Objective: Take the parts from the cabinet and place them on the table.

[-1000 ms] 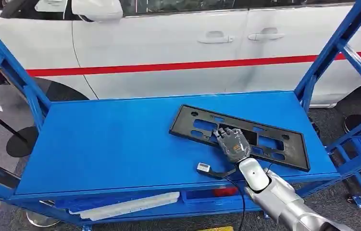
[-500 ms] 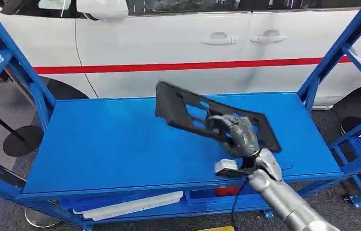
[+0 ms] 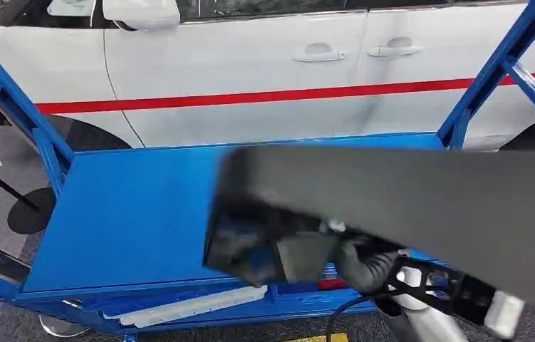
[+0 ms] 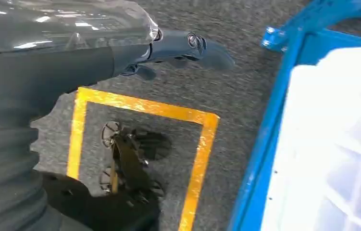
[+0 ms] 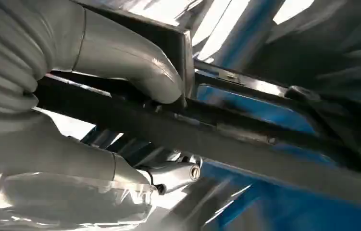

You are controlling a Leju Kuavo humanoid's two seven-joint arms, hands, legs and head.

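— Half a second ago we held the black plate (image 3: 407, 206) tilted just above the blue shelf (image 3: 136, 214); now it is lifted close to our head camera, a blurred dark slab across the right half of the view.

— And our right robot hand (image 3: 364, 260)?

— It grips the plate from beneath. At the wrist we see the thumb (image 5: 135, 62) pressed over one bar of the frame (image 5: 245, 139), the fingers (image 5: 168, 174) curled under it. The silver forearm (image 3: 421, 320) rises from the lower edge.

— Our left robot hand (image 4: 178, 48)?

— It hangs beside the cart, holding nothing, over grey floor (image 4: 245, 86) with a yellow tape square (image 4: 140, 108). Its fingers are extended.

— Behind the shelf?

— A white car (image 3: 250, 64) with a red stripe.
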